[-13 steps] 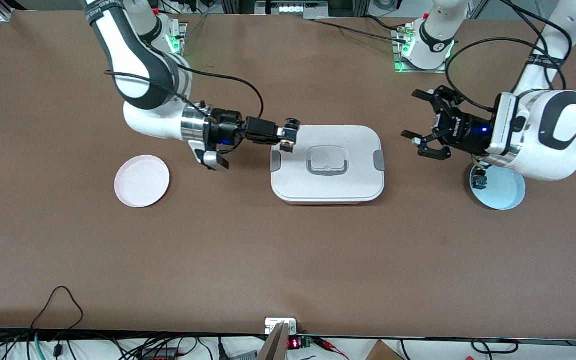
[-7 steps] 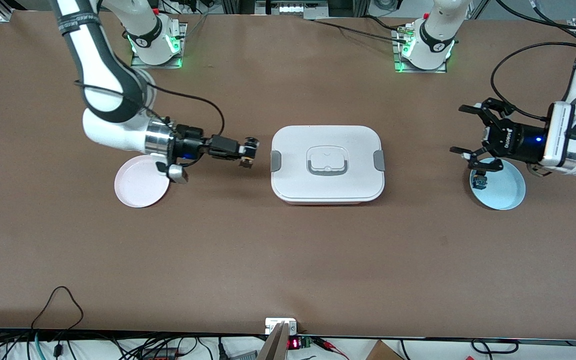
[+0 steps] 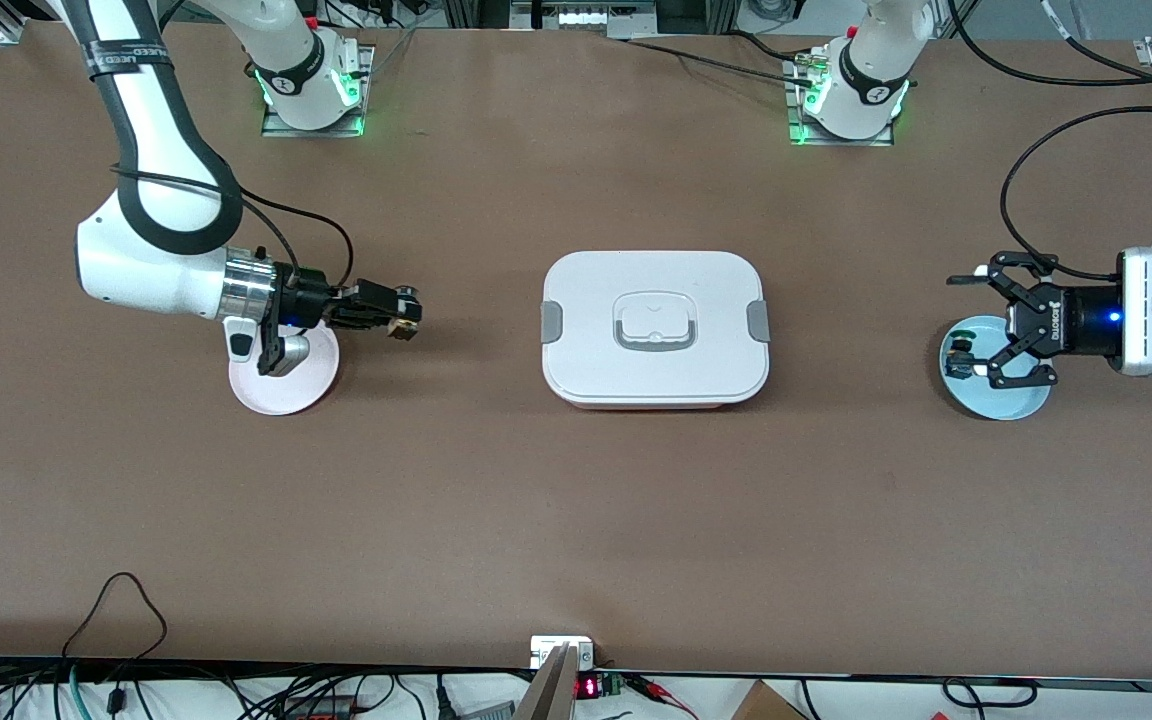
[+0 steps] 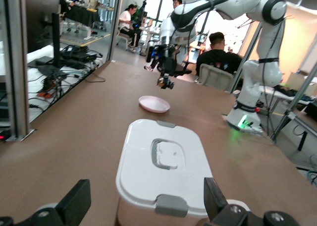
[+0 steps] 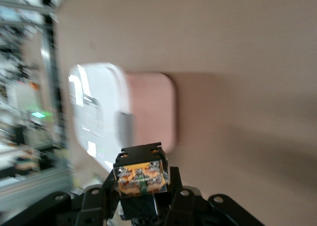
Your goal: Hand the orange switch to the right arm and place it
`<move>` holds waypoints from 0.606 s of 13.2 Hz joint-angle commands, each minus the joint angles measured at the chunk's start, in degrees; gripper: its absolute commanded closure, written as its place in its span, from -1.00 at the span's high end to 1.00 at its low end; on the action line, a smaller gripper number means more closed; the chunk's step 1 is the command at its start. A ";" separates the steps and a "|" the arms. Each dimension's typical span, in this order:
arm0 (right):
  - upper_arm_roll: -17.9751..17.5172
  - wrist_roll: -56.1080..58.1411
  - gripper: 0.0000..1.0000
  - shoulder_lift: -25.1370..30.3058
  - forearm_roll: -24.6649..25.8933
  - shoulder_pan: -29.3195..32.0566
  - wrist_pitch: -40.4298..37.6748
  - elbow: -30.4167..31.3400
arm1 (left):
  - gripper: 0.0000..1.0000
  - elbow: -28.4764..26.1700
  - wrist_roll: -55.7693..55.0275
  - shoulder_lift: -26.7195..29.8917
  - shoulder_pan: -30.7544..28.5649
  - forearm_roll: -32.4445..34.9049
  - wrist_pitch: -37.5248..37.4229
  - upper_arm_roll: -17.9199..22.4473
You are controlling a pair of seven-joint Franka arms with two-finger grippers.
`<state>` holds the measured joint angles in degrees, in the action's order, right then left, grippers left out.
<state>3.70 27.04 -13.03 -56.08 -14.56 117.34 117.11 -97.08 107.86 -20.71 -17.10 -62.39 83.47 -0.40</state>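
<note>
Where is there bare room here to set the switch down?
Pink plate: bare part nearer the camera; right tool holds the orange switch beside it. Bare table between plate and white box. Crowded: blue plate, with another small part and open left tool above.

Brown table [image 3: 576,500] under me, matte, evenly lit, wide bare stretches. Along its edge nearest the front camera: black cables [image 3: 116,610] looped over the rim, a small box with a red display [image 3: 588,687]. Aluminium frame rail [image 3: 6,25] at one corner by my bases. From my left wrist view: a big workshop room, tall bright windows [image 4: 218,28], glass partition [image 4: 20,62] beside the table, desk with clutter and wires [image 4: 59,62] past it. Several people [image 4: 216,55] sitting or standing at the room's end, one in a grey chair [image 4: 215,77].
</note>
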 commanded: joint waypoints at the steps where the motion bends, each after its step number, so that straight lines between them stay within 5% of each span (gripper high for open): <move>1: -0.71 0.39 -1.00 2.04 12.71 1.56 -0.98 1.28 | 1.00 0.22 -2.73 3.48 1.98 6.11 5.89 3.21; 4: -0.71 3.79 -1.00 2.39 27.12 1.64 -0.71 1.19 | 1.00 1.88 -20.97 5.86 2.07 20.07 6.44 3.82; 8: -0.71 14.07 -1.00 2.04 45.58 2.87 0.95 1.28 | 1.00 11.82 -35.16 7.17 4.61 41.09 7.06 3.83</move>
<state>3.70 36.36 -12.20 -16.75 -12.76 117.42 117.19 -88.96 77.96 -14.26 -15.00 -28.19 90.28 2.61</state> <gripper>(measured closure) 0.573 0.000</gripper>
